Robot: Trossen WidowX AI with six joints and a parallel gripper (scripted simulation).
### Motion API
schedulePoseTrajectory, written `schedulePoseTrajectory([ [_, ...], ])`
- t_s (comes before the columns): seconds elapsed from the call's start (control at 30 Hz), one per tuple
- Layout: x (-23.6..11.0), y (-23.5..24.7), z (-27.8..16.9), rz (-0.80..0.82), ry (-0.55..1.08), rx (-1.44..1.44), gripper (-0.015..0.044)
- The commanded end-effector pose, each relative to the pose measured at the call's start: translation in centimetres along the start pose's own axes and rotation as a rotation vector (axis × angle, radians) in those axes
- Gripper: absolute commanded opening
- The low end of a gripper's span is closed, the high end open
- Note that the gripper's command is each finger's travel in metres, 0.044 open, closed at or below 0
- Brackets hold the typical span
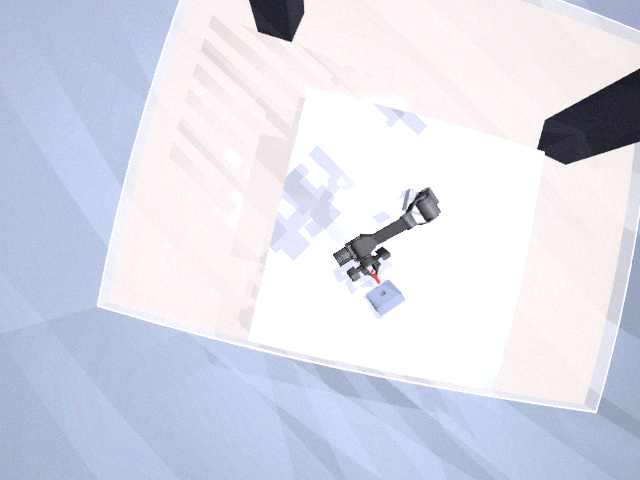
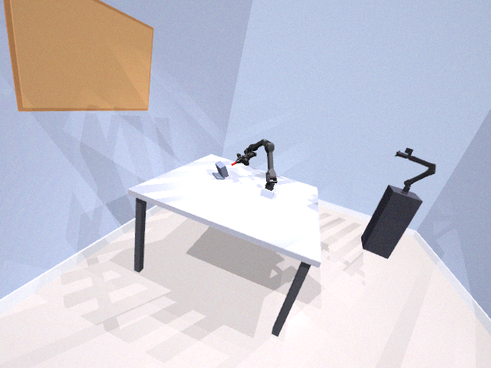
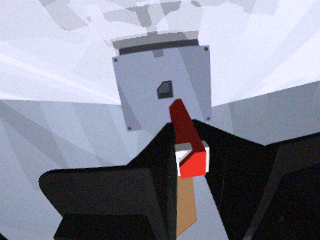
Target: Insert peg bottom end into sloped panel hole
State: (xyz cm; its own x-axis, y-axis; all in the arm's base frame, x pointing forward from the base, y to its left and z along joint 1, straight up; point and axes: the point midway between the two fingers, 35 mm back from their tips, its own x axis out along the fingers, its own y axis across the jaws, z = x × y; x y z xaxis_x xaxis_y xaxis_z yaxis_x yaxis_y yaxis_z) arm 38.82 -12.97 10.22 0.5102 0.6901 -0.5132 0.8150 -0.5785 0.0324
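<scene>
My gripper [image 1: 372, 270] [image 2: 238, 161] [image 3: 181, 127] is shut on a red peg [image 1: 376, 278] [image 2: 233, 163] [image 3: 185, 125]. The peg is off the table, and its free end points toward the panel. The grey-blue sloped panel [image 1: 390, 299] [image 2: 222, 169] [image 3: 142, 95] stands on the table beyond the peg's tip. Its hole [image 1: 383, 293] [image 3: 165, 90] is dark, with flat sides and one cut corner. In the wrist view the tip appears just below and right of the hole. In the exterior view a gap separates the tip from the panel. The peg's end near the fingers shows flat sides and a slanted corner.
The white table [image 1: 454, 320] [image 2: 238, 214] carries the arm's base [image 2: 268, 192]. A black pedestal [image 2: 392, 221] with another dark arm [image 2: 422, 167] stands apart from the table. An orange board [image 2: 83, 59] is on the wall.
</scene>
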Motion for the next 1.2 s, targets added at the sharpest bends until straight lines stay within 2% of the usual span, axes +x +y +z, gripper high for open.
schedulePoseTrajectory([
  [0.0,0.6,0.0,0.1,-0.002,0.006,0.008,0.0000],
  [1.17,4.3,0.5,0.2,0.020,0.031,0.021,0.0000],
])
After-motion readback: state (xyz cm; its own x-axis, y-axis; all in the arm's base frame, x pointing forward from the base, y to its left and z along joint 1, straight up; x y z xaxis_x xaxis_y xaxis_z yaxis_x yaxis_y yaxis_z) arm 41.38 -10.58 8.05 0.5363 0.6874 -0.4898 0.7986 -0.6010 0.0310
